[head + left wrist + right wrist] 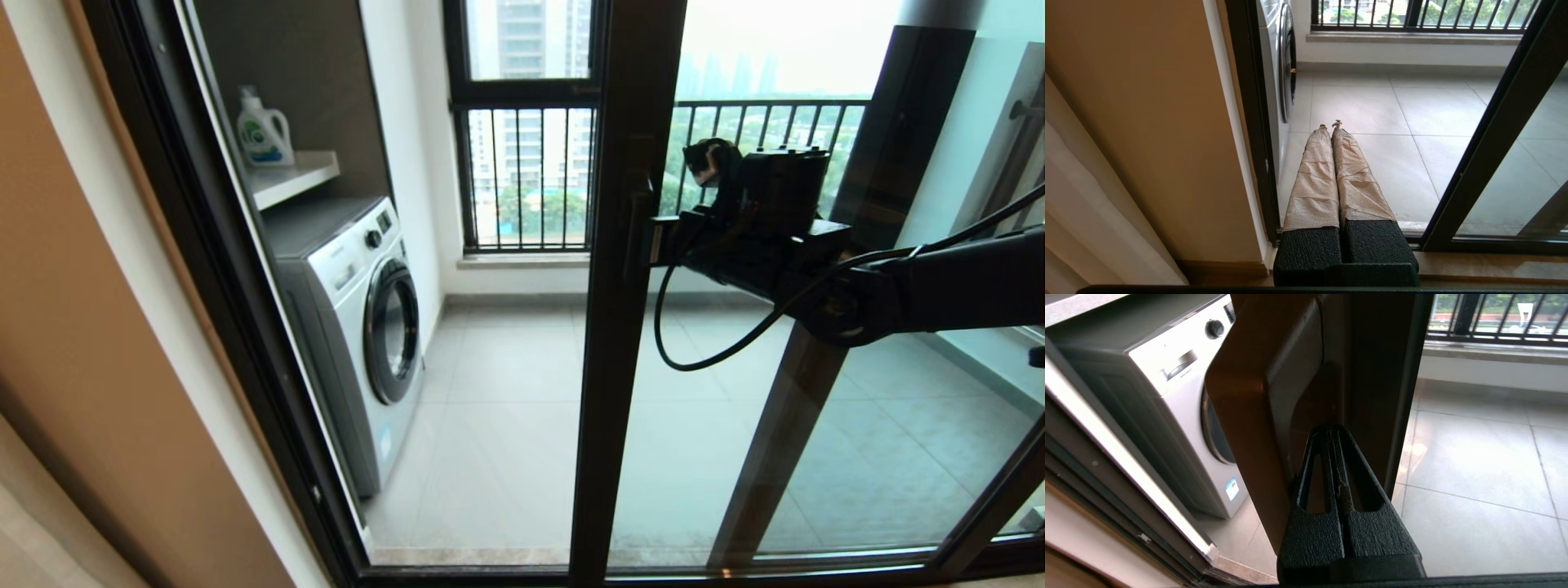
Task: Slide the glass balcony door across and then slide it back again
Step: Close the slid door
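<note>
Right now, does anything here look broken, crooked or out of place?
Nothing stands out. The glass balcony door stands upright, partly slid open, its glass intact. The right hand rests shut behind the door's handle. The left hand hangs shut, low by the doorway. The washing machine looks undisturbed.

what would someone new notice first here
The right claw, shut, pokes in behind the dark handle of the glass balcony door, which stands partly slid across mid-frame. Through the open gap at left sits a white washing machine, with a detergent bottle on the shelf above.
</note>
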Robot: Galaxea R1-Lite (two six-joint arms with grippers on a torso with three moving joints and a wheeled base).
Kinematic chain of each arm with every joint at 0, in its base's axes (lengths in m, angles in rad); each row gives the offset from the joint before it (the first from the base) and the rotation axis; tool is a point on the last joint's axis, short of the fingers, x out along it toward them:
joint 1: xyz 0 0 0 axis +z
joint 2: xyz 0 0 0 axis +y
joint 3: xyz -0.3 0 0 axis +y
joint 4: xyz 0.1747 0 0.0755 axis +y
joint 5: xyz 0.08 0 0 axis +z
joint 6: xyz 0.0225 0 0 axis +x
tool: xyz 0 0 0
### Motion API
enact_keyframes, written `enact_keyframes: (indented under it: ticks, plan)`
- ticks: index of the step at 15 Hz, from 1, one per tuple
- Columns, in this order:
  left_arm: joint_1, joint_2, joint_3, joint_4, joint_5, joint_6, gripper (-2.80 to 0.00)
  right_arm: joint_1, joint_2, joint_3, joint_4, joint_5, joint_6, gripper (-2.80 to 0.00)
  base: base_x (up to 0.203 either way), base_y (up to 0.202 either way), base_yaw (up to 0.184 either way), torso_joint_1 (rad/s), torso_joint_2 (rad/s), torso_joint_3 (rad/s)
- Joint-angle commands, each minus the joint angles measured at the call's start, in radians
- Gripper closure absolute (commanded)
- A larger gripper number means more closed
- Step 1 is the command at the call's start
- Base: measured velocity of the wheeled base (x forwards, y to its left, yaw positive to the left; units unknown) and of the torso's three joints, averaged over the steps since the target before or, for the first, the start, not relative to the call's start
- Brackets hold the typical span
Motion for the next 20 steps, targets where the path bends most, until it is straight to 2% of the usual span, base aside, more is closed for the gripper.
enact_keyframes:
  ticks: [1,8,13,20]
  plan:
    - [0.0,0.002,0.0,0.0,0.001,0.0,0.0,0.019,0.024,-0.005,0.004,-0.005,0.0,0.0,0.0,0.0,0.0,0.0,0.0,0.0]
    - [0.0,0.002,0.0,0.0,0.001,0.0,0.0,0.115,0.093,-0.162,0.087,-0.018,0.0,0.0,0.0,0.0,0.0,0.0,0.0,0.0]
    - [0.0,0.002,0.0,0.0,0.001,0.001,0.0,0.179,0.131,-0.199,0.094,-0.041,-0.003,0.0,0.0,0.0,0.0,0.0,0.0,0.0]
    - [0.0,0.002,0.0,0.0,0.0,0.0,0.0,0.224,0.172,-0.264,0.13,-0.042,-0.003,0.0,0.0,0.0,0.0,0.0,0.0,0.0]
